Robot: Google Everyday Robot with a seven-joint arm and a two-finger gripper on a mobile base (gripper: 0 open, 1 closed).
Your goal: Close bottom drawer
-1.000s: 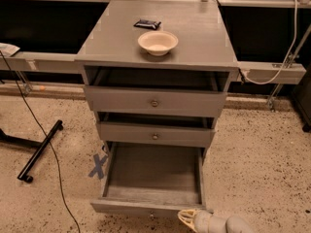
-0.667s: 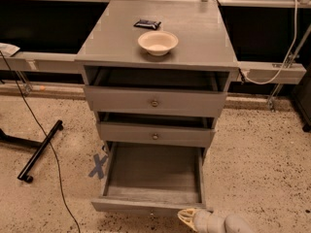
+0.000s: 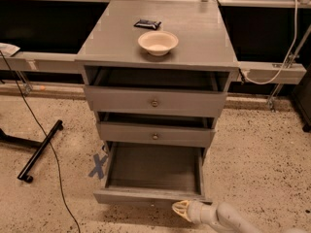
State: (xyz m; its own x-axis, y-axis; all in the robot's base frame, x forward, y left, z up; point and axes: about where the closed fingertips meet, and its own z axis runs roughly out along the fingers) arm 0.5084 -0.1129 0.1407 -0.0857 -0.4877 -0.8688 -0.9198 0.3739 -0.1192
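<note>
The bottom drawer (image 3: 153, 170) stands pulled well out at the foot of the grey cabinet (image 3: 155, 101) — plank floor exposed. The claw (image 3: 182, 210) sits low, just before the drawer's front panel, right of centre; it is clenched. On the counter (image 3: 204, 38): a bowl (image 3: 158, 42), a dark packet (image 3: 147, 24).

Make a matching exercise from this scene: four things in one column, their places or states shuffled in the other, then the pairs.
Things:
1. bottom drawer
2. bowl
3. gripper
4. blue tape X

Places or states:
A. on the floor, left of the cabinet
B. pulled far out
C. on the cabinet top
D. low, just before the drawer's front, near its right end

Pairs: 1-B; 2-C; 3-D; 4-A
</note>
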